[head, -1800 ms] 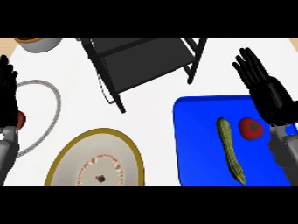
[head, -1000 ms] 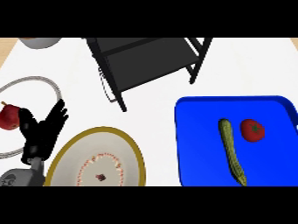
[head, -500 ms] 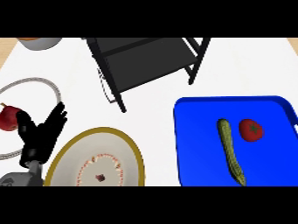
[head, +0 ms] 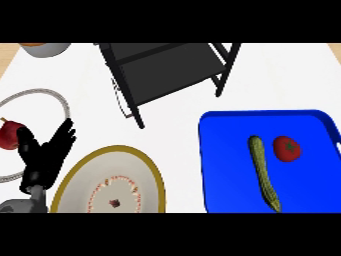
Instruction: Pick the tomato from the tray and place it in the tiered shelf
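Still needing a grasp: tomato (head: 287,148) lying untouched in the blue tray (head: 225,170), just right of the cucumber (head: 264,172). Coming down from the right, probably best, keeping clear of the cucumber, then lifting toward the black shelf (head: 169,70). Left hand (head: 46,152) resting open, fingers relaxed, holding nothing, between two plates. Right hand showing nowhere. Ringed plate (head: 33,95) holding a dark red fruit (head: 7,136); gold-rimmed plate (head: 147,170) bearing only small specks.

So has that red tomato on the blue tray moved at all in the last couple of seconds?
No. The tomato lies right of the cucumber on the blue tray, as before. No hand touches it; the left hand shows at lower left.
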